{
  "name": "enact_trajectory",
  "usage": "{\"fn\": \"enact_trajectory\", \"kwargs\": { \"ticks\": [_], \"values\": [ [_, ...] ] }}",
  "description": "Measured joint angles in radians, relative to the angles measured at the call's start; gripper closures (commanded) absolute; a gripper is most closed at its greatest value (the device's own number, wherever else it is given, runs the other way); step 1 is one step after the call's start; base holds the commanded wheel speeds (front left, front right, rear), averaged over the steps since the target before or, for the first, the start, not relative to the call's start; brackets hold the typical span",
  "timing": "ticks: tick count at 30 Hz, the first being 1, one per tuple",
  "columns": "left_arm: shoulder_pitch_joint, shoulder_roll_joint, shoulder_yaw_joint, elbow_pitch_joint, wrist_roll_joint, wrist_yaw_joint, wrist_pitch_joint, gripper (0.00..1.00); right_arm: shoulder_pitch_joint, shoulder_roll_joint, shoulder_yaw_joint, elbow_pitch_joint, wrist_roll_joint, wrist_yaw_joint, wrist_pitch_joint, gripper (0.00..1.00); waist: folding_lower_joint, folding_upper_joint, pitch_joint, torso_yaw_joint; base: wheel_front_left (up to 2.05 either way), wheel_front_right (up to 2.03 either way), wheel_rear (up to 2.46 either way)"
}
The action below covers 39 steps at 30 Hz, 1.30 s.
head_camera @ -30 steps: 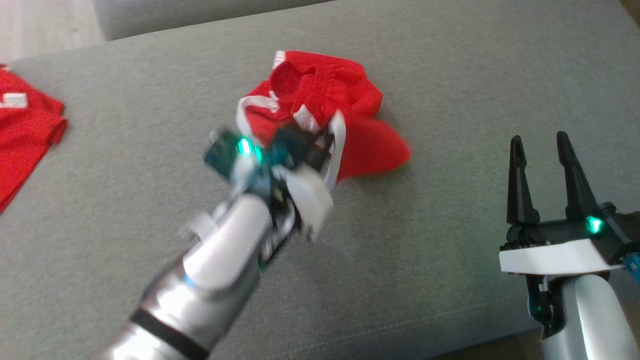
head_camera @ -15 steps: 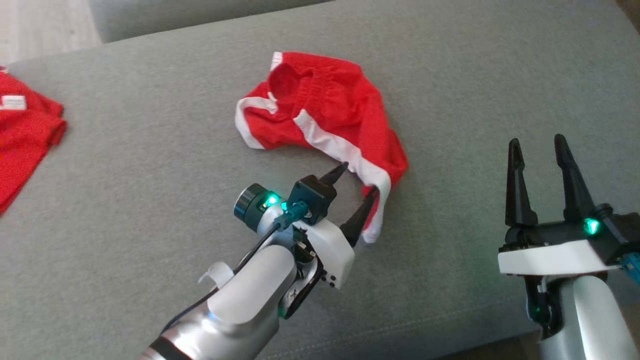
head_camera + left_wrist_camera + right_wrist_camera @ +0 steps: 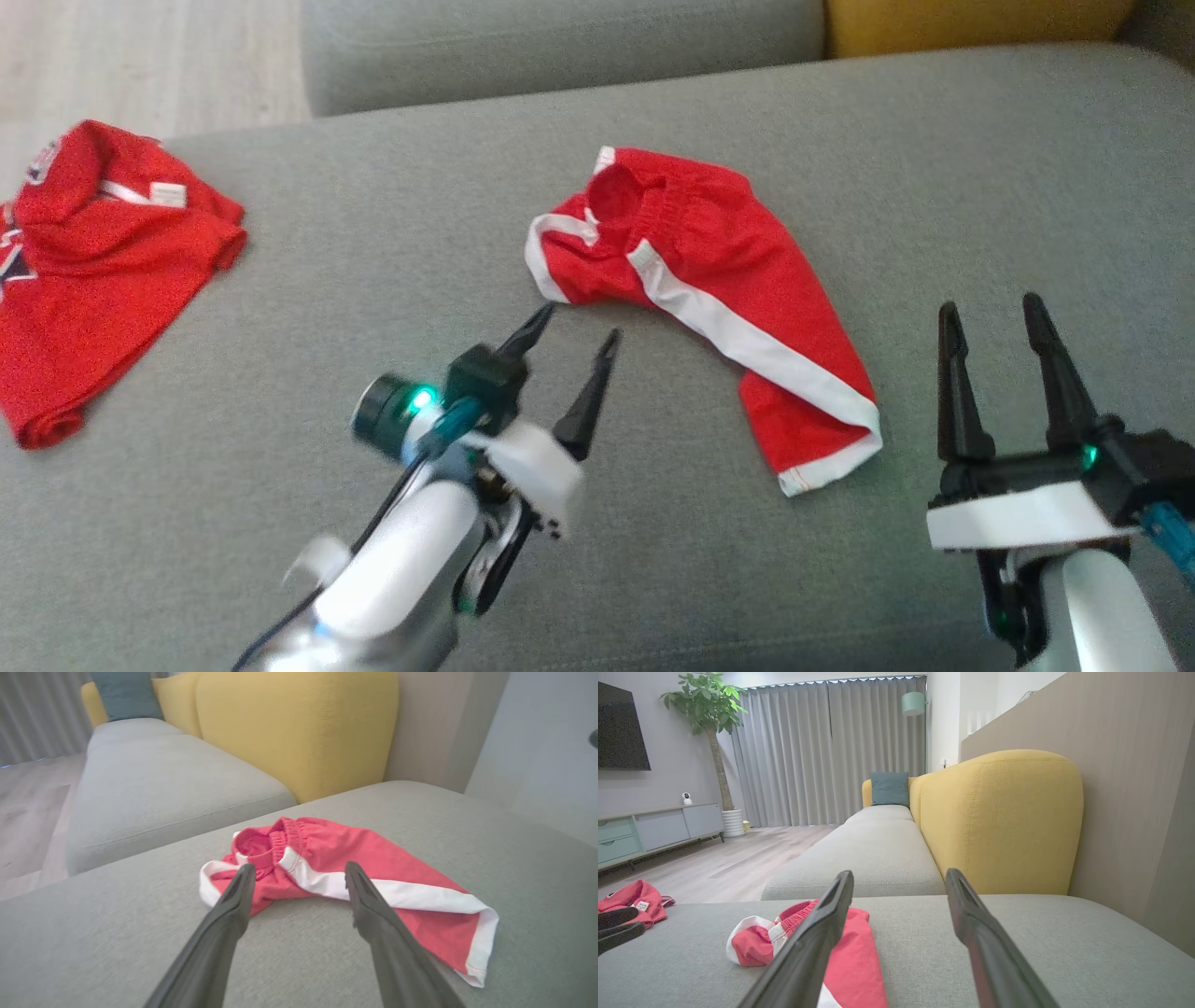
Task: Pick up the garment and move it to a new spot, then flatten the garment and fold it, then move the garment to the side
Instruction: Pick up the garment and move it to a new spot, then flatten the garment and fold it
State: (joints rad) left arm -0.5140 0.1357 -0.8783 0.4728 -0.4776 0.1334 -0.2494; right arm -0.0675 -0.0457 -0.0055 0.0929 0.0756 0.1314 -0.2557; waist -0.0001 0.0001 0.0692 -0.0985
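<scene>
2 sets of fingers stand wide and empty. The left gripper has just released the red garment, which now lies crumpled on the sofa cushion just beyond its tips. The right gripper hovers nearby. Flattening likely comes next.

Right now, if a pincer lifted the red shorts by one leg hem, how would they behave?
Probably floppy: the red shorts lie bent and wrinkled, so the rest would likely hang and drag. Likely light, being thin cloth lying low on the grey cushion. Pushed, they'd probably bunch up rather than slide whole.
</scene>
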Motion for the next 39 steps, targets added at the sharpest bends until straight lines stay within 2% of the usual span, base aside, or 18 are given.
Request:
{"fn": "enact_trajectory", "kwargs": {
  "ticks": [8, 13, 24, 39],
  "values": [
    [0.194, 0.035, 0.145, -0.152, 0.000, 0.078, 0.000, 0.00, 0.069, 0.000, -0.003, 0.006, -0.007, 0.000, 0.000, 0.00, 0.0000, 0.0000, -0.055, 0.055, 0.00, 0.00, 0.00],
    [0.330, 0.049, 0.238, -0.216, 0.021, 0.105, 0.000, 0.00, 0.124, 0.001, -0.005, 0.002, -0.002, 0.000, 0.000, 0.00, 0.0000, 0.0000, -0.076, 0.079, 0.00, 0.00, 0.00],
    [0.477, 0.047, 0.378, -0.311, 0.109, 0.096, 0.000, 0.00, 0.152, 0.001, -0.007, 0.004, 0.040, 0.000, 0.000, 0.00, 0.0000, 0.0000, -0.088, 0.095, 0.00, 0.00, 0.00],
    [0.547, -0.005, 0.447, -0.317, 0.187, 0.053, 0.000, 0.00, 0.162, 0.002, -0.007, 0.037, 0.040, 0.000, 0.000, 0.00, 0.0000, 0.0000, -0.088, 0.104, 0.00, 0.00, 0.00]
  ]
}}
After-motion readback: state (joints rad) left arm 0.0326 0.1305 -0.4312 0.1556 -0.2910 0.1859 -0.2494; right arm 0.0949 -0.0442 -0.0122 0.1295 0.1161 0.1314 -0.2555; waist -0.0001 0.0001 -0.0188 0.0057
